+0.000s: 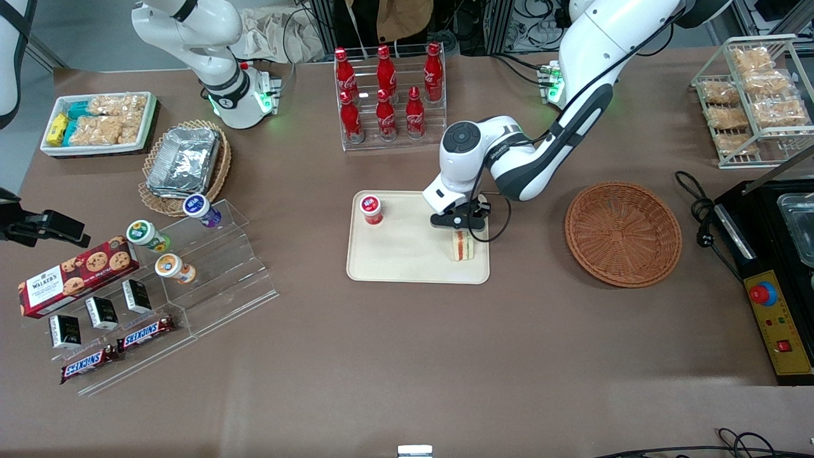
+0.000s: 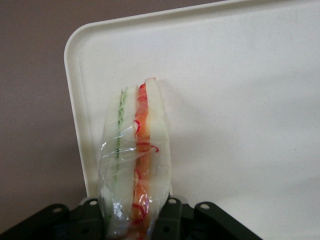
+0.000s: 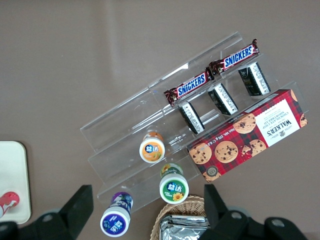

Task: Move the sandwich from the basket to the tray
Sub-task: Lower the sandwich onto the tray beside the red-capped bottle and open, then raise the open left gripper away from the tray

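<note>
now: sandwich held on the tray

here the gripper (image 1: pixel 460 230) hangs low over the tray (image 1: pixel 407 267), at the tray's edge toward the working arm's end of the table (image 1: pixel 407 369). its fingers (image 2: pixel 167 212) are pinching the sandwich (image 1: pixel 462 245), one on each bread face, so the wedge stands upright with its red-orange and green layers running vertically. in the left wrist view the sandwich (image 2: pixel 135 160) is wrapped in clear film and reaches from between the fingers out over the tray (image 2: pixel 240 100), close to a rounded corner; its lower edge looks to be at or just above the tray floor, though contact cannot be judged.

just nearer the front camera than the fingers lies the jutting part of the sandwich, then bare tray floor, the tray rim and open table. on the tray, toward the parked arm's end from the fingers, stands a small red-lidded cup (image 1: pixel 371 209), well apart from the sandwich.

toward the working arm's end from the fingers sits the basket (image 1: pixel 623 233), round, reddish-brown wicker, beside the tray and not touching it.

farther from the front camera than the fingers stands a clear rack of red cola bottles (image 1: pixel 388 95).

far toward the parked arm's end lie a stepped clear stand (image 1: pixel 216 280) with small cups and snickers bars (image 1: pixel 146 333), a red biscuit box (image 1: pixel 76 275), and a tan basket holding foil trays (image 1: pixel 184 159).
</note>
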`<state>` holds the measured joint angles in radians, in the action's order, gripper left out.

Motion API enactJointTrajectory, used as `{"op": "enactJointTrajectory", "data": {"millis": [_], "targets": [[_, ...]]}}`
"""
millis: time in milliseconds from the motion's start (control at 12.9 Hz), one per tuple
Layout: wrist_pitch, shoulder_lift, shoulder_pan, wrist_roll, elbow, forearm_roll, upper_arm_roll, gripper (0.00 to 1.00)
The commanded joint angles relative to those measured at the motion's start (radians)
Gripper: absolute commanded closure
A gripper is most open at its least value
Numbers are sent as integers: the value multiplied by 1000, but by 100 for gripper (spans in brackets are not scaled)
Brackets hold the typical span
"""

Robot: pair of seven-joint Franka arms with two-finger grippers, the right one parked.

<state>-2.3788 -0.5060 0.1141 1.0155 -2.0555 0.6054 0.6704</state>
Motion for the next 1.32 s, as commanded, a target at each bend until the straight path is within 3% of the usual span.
{"op": "enactJointTrajectory", "data": {"millis": [0,311,544,778,1089,1244], "targets": [[6,-8,-8,12,18,30,6,0],[119,65,-24,20,86,-18,12,0],[306,153,-24,2,237,-230,6,0],[537,257,-128,-70,386,-392,3,0],[714,472,-117,-194,420,-502,-201,0],[826,576,-61,-405,411,-529,-372,0]]}}
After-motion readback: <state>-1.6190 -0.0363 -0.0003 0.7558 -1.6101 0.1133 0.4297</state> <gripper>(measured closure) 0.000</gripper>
